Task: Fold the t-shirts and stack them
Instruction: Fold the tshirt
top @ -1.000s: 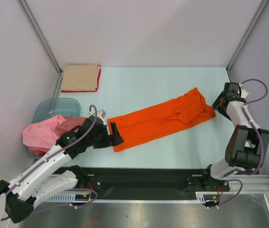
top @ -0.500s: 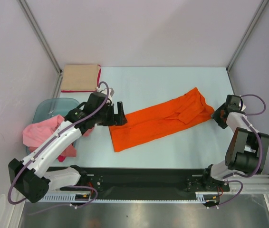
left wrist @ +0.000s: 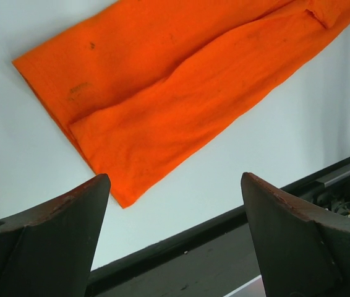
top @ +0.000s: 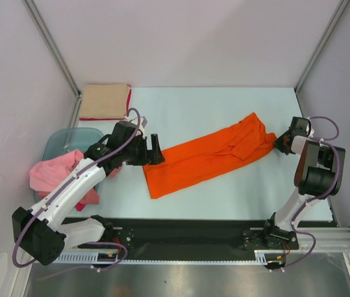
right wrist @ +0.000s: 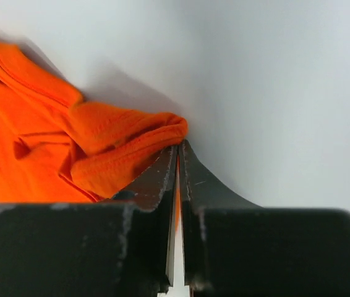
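Observation:
The bright orange t-shirt (top: 209, 158) lies folded into a long strip, slanting across the middle of the table. My right gripper (top: 281, 143) is at the strip's far right end and is shut on a pinch of its edge; the right wrist view shows orange cloth (right wrist: 119, 154) caught between the closed jaws (right wrist: 179, 147). My left gripper (top: 154, 149) hovers open well above the strip's left end, holding nothing. In the left wrist view the orange t-shirt (left wrist: 175, 93) lies beyond the spread fingers (left wrist: 175, 179). A folded tan t-shirt (top: 105, 101) rests on a red one (top: 128, 106) at the back left.
A translucent blue-green tub (top: 70, 138) stands at the left edge with a crumpled pink t-shirt (top: 54, 174) spilling out of it. The black base rail (top: 187, 232) runs along the near edge. Metal frame posts rise at both back corners.
My right gripper has gone from open to shut on the shirt's right edge. The left arm shifted a little back and up by the strip's left end and stayed open.

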{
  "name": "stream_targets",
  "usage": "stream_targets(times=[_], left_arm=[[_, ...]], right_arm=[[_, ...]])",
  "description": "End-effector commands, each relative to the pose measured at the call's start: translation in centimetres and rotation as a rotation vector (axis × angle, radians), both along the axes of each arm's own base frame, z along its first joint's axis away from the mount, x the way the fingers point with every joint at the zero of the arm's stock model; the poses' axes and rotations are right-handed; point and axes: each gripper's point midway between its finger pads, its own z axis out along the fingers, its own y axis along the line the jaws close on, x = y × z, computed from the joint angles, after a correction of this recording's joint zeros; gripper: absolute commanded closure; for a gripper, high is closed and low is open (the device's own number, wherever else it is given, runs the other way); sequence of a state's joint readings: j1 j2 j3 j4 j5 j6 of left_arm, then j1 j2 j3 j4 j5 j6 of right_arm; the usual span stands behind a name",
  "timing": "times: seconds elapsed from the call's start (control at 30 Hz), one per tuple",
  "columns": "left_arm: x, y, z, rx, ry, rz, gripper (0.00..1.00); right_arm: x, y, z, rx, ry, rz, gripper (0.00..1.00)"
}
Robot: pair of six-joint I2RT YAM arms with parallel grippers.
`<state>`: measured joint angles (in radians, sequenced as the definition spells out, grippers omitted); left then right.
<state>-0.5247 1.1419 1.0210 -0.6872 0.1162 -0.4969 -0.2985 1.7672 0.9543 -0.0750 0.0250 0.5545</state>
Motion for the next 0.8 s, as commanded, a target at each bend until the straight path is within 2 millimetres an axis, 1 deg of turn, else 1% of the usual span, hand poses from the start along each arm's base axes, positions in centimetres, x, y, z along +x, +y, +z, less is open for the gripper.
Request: stream_targets(times=[0.0,0.03,0.07,0.1,0.13,0.17,0.2,0.23,0.27,0.3,0.33,0.37,0.4,0.43,0.47,0.5,0.53,0.57,0.6,0.63,0.67,0.7,0.73,0.77], left_arm=[[2.0,-0.3,1.2,0.003,-0.068,-0.015,0.07],[2.4,-0.4,1.0,0.014,-0.064,-0.014,0.07],[2.8,-0.6,0.0,0.029,-0.038,-0.018,0.06],[3.1,-0.7,-0.5,0.041,-0.025,-0.026,0.05],[3.6,-1.1,-1.4,0.057,0.002,-0.034,0.05],[4.0,-1.2,-1.9,0.066,0.012,-0.030,0.04],[4.4,-1.3,-2.4,0.074,0.020,-0.022,0.04],[5.0,-1.5,-2.3,0.078,0.016,-0.019,0.03],[5.7,-1.5,-2.8,0.094,0.017,-0.008,0.03],[6.3,-1.4,-4.1,0.123,0.043,-0.001,0.03],[7.0,-1.7,-4.2,0.136,0.043,0.001,0.03],[7.6,-1.5,-4.7,0.159,0.044,0.009,0.03],[8.1,-1.2,-6.5,0.203,0.072,0.020,0.03],[8.6,-1.6,-6.6,0.200,0.072,0.012,0.02],[9.1,-2.0,-7.0,0.196,0.071,0.008,0.02],[9.1,-2.7,-7.6,0.173,0.090,-0.012,0.01],[9.4,-3.3,-8.7,0.168,0.115,-0.027,0.01],[9.9,-4.0,-9.0,0.152,0.109,-0.046,0.01],[9.9,-5.0,-9.0,0.111,0.117,-0.081,0.01],[9.8,-5.5,-10.1,0.104,0.145,-0.100,0.01],[10.0,-6.0,-10.4,0.089,0.152,-0.107,0.01],[10.1,-6.1,-10.8,0.088,0.158,-0.109,0.01],[10.1,-5.9,-12.0,0.110,0.178,-0.101,0.01],[9.9,-5.7,-12.6,0.122,0.196,-0.091,0.02]], right_arm=[[3.8,-0.8,-0.4,-0.008,-0.038,-0.012,0.96],[4.8,-0.7,-0.3,-0.011,-0.042,0.002,0.96],[7.5,-1.3,-0.1,-0.022,-0.056,0.007,0.96],[8.8,-0.9,0.0,-0.023,-0.054,0.024,0.96],[11.8,-1.0,0.0,-0.019,-0.067,0.047,0.96],[13.1,-0.9,0.0,-0.026,-0.073,0.058,0.96],[15.1,-0.4,0.1,-0.034,-0.084,0.080,0.96],[15.9,0.1,-0.4,-0.016,-0.056,0.094,0.96],[19.3,-0.2,0.2,-0.021,-0.098,0.105,0.96],[20.5,-0.1,0.2,-0.022,-0.106,0.111,0.96],[21.4,1.0,0.2,0.002,-0.109,0.143,0.96],[23.7,0.9,0.8,-0.004,-0.152,0.152,0.96],[24.4,1.1,0.9,0.000,-0.161,0.153,0.96],[25.0,1.6,1.0,0.011,-0.168,0.167,0.95],[25.5,1.7,1.1,0.024,-0.182,0.161,0.95],[25.9,2.0,1.1,0.032,-0.198,0.166,0.95],[26.4,2.2,1.4,0.044,-0.226,0.178,0.94],[26.5,2.4,1.6,0.048,-0.239,0.181,0.94],[26.7,2.4,1.6,0.051,-0.251,0.183,0.94],[26.7,2.6,1.6,0.057,-0.255,0.188,0.94],[26.7,2.7,1.6,0.061,-0.258,0.191,0.94],[26.9,2.8,1.8,0.063,-0.270,0.197,0.94],[26.8,2.9,1.4,0.070,-0.266,0.200,0.94],[26.8,3.0,1.4,0.072,-0.266,0.200,0.94]])
